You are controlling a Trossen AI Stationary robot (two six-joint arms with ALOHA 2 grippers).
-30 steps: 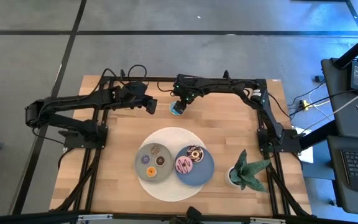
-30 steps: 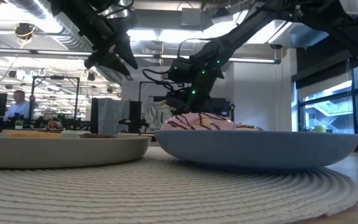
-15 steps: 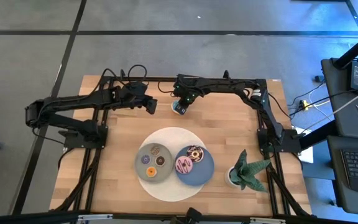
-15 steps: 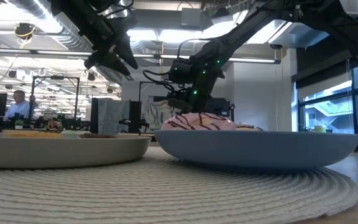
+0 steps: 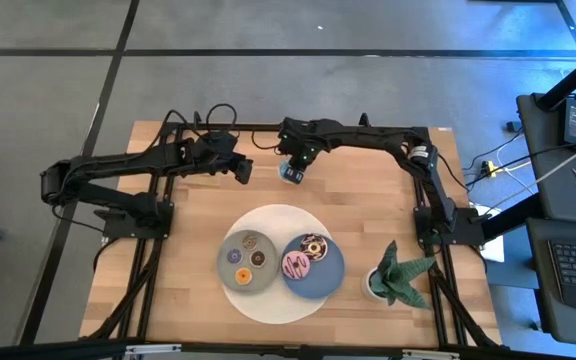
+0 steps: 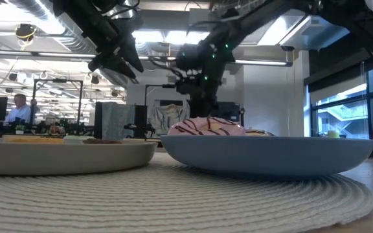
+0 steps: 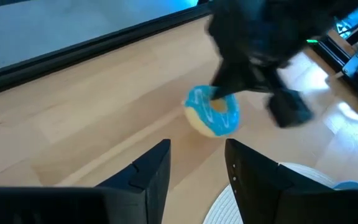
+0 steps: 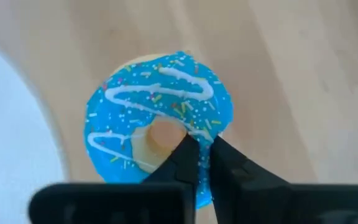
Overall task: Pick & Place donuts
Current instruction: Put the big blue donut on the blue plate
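A blue-iced donut [image 8: 160, 118] with white drizzle hangs in my right gripper [image 8: 204, 146], which is shut on it above the table's far middle [image 5: 292, 168]. It also shows in the left wrist view [image 7: 213, 112], tilted and above the wood. My left gripper [image 5: 240, 170] is open and empty, just left of it. A pink donut [image 5: 295, 265] and a chocolate one [image 5: 313, 246] lie on the blue plate [image 5: 333, 280]. Small orange [image 5: 242, 275], brown [image 5: 258, 258] and purple [image 5: 234, 256] rings lie on the grey plate [image 5: 226, 272]. My right gripper pinches the donut's ring [image 8: 205, 134] between its two fingers, one fingertip [image 8: 185, 149] at the centre hole and the other outside the rim. The fingers come from above, pointing down. The donut is lifted clear of the table and hangs tilted.
Both plates sit on a round white woven mat [image 5: 273, 305] at the table's near middle. A potted green plant [image 5: 398, 275] stands at the near right. Bare wood [image 5: 358, 190] lies between the grippers and the mat.
My right gripper has gone up with the blue donut, lifting it off the table and carrying it slightly toward the table's right edge.
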